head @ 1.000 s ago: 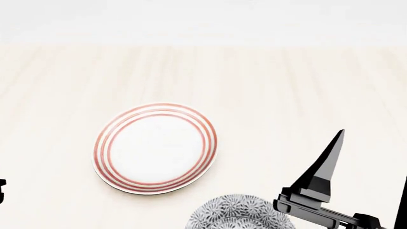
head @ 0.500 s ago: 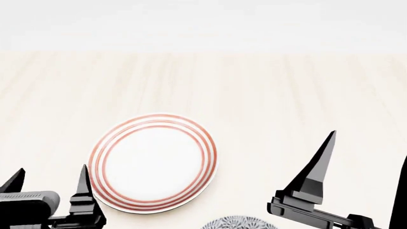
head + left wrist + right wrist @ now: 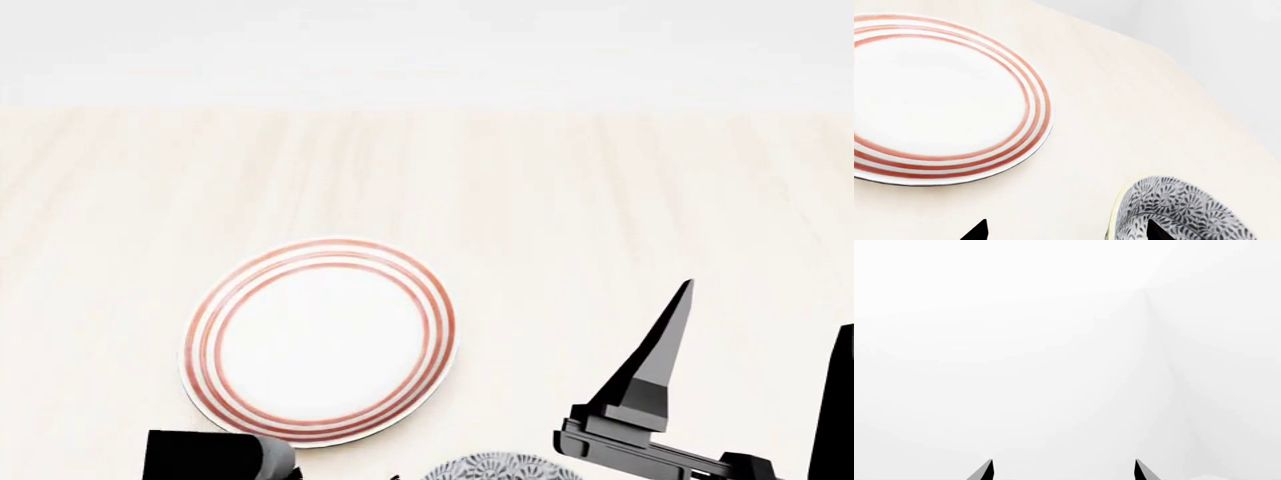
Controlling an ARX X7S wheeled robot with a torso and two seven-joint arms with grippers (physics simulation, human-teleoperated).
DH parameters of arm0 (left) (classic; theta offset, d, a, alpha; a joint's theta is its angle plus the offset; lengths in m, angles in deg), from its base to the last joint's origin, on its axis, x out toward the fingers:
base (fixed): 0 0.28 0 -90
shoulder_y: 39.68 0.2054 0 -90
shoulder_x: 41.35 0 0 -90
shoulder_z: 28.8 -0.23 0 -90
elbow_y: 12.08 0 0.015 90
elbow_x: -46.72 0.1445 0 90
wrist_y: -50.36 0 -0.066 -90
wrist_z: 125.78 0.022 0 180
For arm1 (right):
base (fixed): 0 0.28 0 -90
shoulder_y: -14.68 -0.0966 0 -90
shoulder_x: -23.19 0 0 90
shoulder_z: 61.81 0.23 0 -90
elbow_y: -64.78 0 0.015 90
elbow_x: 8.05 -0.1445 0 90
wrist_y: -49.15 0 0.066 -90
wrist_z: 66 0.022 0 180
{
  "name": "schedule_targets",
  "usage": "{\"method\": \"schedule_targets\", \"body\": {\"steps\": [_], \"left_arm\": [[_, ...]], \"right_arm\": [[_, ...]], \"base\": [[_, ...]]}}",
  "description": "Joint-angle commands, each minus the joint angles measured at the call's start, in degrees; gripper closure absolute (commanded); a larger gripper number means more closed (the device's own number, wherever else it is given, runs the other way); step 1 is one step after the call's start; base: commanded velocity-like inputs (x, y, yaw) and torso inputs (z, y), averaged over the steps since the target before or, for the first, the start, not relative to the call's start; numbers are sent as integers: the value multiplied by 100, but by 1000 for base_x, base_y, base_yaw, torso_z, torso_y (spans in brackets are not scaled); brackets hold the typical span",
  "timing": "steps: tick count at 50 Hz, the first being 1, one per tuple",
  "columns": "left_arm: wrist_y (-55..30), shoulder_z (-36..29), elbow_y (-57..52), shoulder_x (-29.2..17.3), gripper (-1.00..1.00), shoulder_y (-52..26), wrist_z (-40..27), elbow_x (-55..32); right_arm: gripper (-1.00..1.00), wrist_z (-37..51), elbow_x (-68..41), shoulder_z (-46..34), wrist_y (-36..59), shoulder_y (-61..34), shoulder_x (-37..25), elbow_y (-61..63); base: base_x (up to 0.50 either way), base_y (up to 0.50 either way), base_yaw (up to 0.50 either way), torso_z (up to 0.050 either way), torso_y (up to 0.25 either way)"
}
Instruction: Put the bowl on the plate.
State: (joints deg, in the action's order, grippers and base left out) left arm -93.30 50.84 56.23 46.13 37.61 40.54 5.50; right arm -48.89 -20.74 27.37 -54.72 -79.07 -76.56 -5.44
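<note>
— Head view first, from the left: what is the left gripper (image 3: 1064, 232) doing?

— From above only its dark body shows at the near edge. Its own camera shows two black fingertips (image 3: 977, 231) set wide apart, holding nothing. One tip lies over the light wooden table (image 3: 561, 200); the other stands in front of the bowl, though I cannot tell if it touches.

— And next along?

— The shallow round white plate with three red-orange rings (image 3: 322, 340) lies flat on the table, centre plain and bare, a dark edge underneath.

— The bowl?

— The deep round ceramic bowl with the grey-black-and-white floral pattern (image 3: 1181, 212) sits upright, mouth up, near the plate but apart from it, toward the robot. A thin yellow-green line runs along its rim. From the head, only its far edge peeks in at the bottom.

— The right gripper (image 3: 1064, 471)?

— Spread wide and empty, fingers pointing away and upward, to the right of the bowl.
</note>
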Motion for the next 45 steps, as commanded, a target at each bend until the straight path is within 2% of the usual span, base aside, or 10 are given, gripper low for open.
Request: {"method": "schedule_targets", "body": {"steps": [1, 10, 17, 30, 31, 45], "left_arm": [[-272, 158, 95, 76, -100, -147, -103, -817], [-275, 190, 123, 57, -100, -260, -341, -1125], [-722, 24, 759, 0, -100, -545, -633, -1325], [-807, -439, 1514, -122, -100, -836, -480, -1220], [-785, -470, 1562, -130, 100, -840, -463, -1205], [-350, -1282, 1278, -475, 100, -922, -189, -637]], "right_arm": [[-100, -77, 99, 57, -45, 11, 48, -37], [-100, -40, 90, 15, -54, 15, 13, -48], [-100, -17, 65, -15, -65, 32, -12, -45], [-100, 27, 12, -77, -57, 53, -52, -25], [-100, 25, 9, -83, -70, 56, -54, -35], [-100, 33, -35, -167, -144, 99, -88, -84]], "base": [[0, 0, 0, 0, 0], [0, 0, 0, 0, 0], [0, 0, 0, 0, 0], [0, 0, 0, 0, 0], [0, 0, 0, 0, 0], [0, 0, 0, 0, 0]]}}
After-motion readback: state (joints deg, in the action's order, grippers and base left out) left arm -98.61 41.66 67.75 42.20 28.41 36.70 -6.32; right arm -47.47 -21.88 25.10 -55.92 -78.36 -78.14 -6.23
